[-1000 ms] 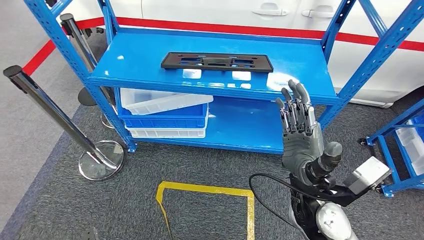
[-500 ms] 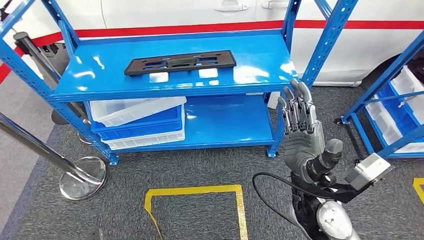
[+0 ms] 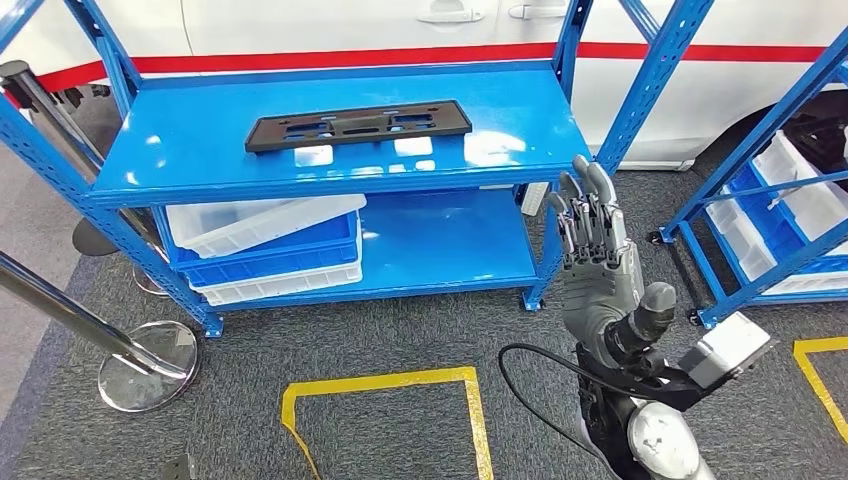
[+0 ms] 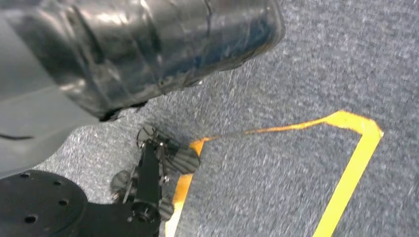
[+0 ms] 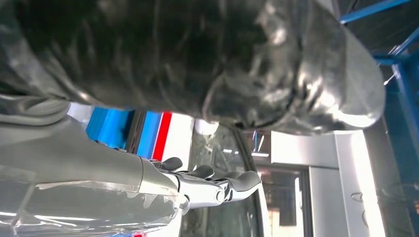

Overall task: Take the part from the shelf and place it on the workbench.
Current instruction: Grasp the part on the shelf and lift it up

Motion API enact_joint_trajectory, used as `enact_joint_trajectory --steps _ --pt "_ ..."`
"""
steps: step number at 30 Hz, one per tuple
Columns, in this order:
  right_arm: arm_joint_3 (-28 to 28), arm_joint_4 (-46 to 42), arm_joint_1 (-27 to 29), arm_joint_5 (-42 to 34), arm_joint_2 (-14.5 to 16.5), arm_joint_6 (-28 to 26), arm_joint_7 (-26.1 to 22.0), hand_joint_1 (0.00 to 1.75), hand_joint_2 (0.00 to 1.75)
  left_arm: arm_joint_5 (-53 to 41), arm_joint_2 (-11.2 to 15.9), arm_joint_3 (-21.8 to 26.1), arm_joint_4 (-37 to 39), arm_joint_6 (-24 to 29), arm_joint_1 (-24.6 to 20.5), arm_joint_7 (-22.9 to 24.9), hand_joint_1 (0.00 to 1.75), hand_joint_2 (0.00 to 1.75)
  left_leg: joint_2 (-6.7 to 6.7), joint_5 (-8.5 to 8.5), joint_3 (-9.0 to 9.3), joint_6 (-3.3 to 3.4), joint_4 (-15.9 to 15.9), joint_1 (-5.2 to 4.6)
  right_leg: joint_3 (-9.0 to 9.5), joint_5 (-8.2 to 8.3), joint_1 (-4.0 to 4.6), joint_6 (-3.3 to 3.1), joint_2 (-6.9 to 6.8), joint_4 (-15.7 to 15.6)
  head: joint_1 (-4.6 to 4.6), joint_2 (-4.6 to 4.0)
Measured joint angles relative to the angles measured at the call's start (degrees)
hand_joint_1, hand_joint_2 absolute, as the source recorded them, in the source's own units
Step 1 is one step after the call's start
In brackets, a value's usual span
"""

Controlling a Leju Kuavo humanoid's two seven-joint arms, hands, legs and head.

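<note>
We are holding our right hand (image 3: pixel 598 262) up, fingers extended and apart, gripping nothing; the black part (image 3: pixel 358 125) is lying at ten o'clock on the shelf (image 3: pixel 200 165).

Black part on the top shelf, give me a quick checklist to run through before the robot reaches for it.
1. Black part lies flat on the top shelf, nothing on it: ok.
2. Right robot hand holds nothing, fingers extended upward: ok.
3. Right robot hand is over the part: not ok, it is raised beside the shelf's front right post, away from the part.
4. Path along the top shelf to the part is free of other things: ok.
5. Left robot hand state: cannot tell; the left wrist view looks down at the carpet.
6. Workbench ready for placing: cannot tell.
</note>
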Motion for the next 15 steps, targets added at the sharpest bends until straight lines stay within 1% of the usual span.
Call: enact_joint_trajectory --steps 1,2,3,4,5,6,7,9,10,11,12,13,14,15 --pt "0.05 0.08 0.01 0.13 0.00 0.01 0.12 0.00 0.00 0.04 0.02 -0.01 0.01 0.02 0.01 -0.07 0.00 0.00 0.12 -0.05 0.04 0.00 0.03 -0.05 0.10 0.71 -0.01 -0.03 -0.03 -0.07 0.00 0.00" --pt "0.11 0.14 -0.02 0.23 0.00 0.01 0.22 0.00 0.00 0.09 0.02 -0.01 0.02 0.03 0.02 -0.09 0.00 0.00 0.21 -0.12 0.13 -0.04 0.08 -0.08 1.30 2.35 -0.01 -0.15 -0.10 -2.33 0.01 0.00" --pt "0.15 0.17 -0.06 0.29 0.00 0.02 0.28 0.00 0.00 0.09 0.02 -0.02 0.02 0.04 0.02 -0.11 0.00 0.00 0.26 -0.23 0.22 -0.14 0.17 -0.10 3.27 4.35 0.03 -0.36 -0.29 -6.12 0.01 0.00" --pt "0.19 0.19 -0.12 0.33 0.01 0.02 0.31 0.00 0.00 0.09 -0.01 -0.03 0.03 0.04 0.03 -0.11 0.00 0.00 0.29 -0.38 0.24 -0.32 0.32 -0.21 5.22 5.75 0.23 -0.62 -0.58 -9.92 0.01 0.00" --pt "0.25 0.20 -0.20 0.34 0.01 0.02 0.34 0.00 0.00 0.08 -0.03 -0.05 0.03 0.04 0.03 -0.11 0.00 0.00 0.31 -0.51 0.16 -0.54 0.51 -0.31 6.76 6.55 0.37 -0.87 -0.83 -12.91 -0.01 0.00" --pt "0.31 0.20 -0.26 0.35 0.01 0.03 0.36 0.00 0.00 0.07 -0.04 -0.10 0.04 0.04 0.03 -0.11 0.00 0.00 0.34 -0.59 0.02 -0.78 0.70 -0.39 7.56 6.72 0.52 -1.07 -0.99 -14.63 -0.05 0.00" --pt "0.37 0.21 -0.28 0.35 0.01 0.03 0.38 0.00 0.00 0.06 -0.06 -0.14 0.05 0.04 0.04 -0.12 0.00 0.00 0.41 -0.58 -0.13 -1.04 0.76 -0.46 7.72 6.45 0.67 -1.20 -1.00 -15.09 -0.07 0.00" --pt "0.48 0.21 -0.29 0.35 0.00 0.04 0.41 0.00 0.00 0.07 -0.03 -0.20 0.09 0.05 0.03 -0.13 0.00 0.00 0.50 -0.74 -0.24 -1.58 0.88 -0.41 7.76 6.63 0.47 -1.61 -0.74 -15.49 -0.10 0.00" --pt "0.50 0.21 -0.31 0.35 -0.01 0.04 0.41 0.00 0.00 0.07 -0.03 -0.20 0.10 0.06 0.05 -0.13 0.00 0.00 0.44 -1.33 -0.50 -1.91 1.53 -0.37 7.86 6.77 0.33 -1.88 -0.66 -15.68 -0.13 0.00" --pt "0.52 0.21 -0.35 0.35 -0.01 0.07 0.40 0.00 0.00 0.06 -0.03 -0.21 0.10 0.07 0.06 -0.13 0.00 0.00 0.34 -2.51 -1.27 -2.25 3.31 -0.31 7.98 6.90 0.16 -2.18 -0.62 -15.93 -0.17 0.00" --pt "0.55 0.21 -0.37 0.35 -0.01 0.11 0.40 0.00 0.00 0.06 -0.03 -0.21 0.11 0.08 0.07 -0.13 0.00 0.00 0.22 -4.12 -2.58 -2.57 6.11 -0.19 8.07 6.96 0.07 -2.38 -0.62 -16.03 -0.21 0.00" --pt "0.58 0.23 -0.38 0.35 0.00 0.16 0.40 0.00 0.00 0.06 -0.04 -0.22 0.12 0.08 0.08 -0.13 0.00 0.00 0.17 -5.86 -4.35 -2.85 9.81 -0.12 8.07 6.96 0.06 -2.51 -0.58 -16.03 -0.25 0.00" --pt "0.61 0.26 -0.36 0.35 0.01 0.21 0.40 0.00 0.00 0.07 -0.04 -0.22 0.13 0.09 0.11 -0.13 0.00 0.00 0.17 -7.20 -6.20 -3.05 13.47 -0.03 8.06 6.93 0.06 -2.59 -0.52 -15.99 -0.25 0.00" --pt "0.63 0.30 -0.34 0.35 0.01 0.23 0.41 0.00 0.00 0.07 -0.03 -0.22 0.14 0.09 0.18 -0.13 0.00 0.00 0.17 -7.61 -7.51 -3.19 15.87 0.04 8.07 6.89 0.04 -2.61 -0.41 -15.93 -0.25 0.00"
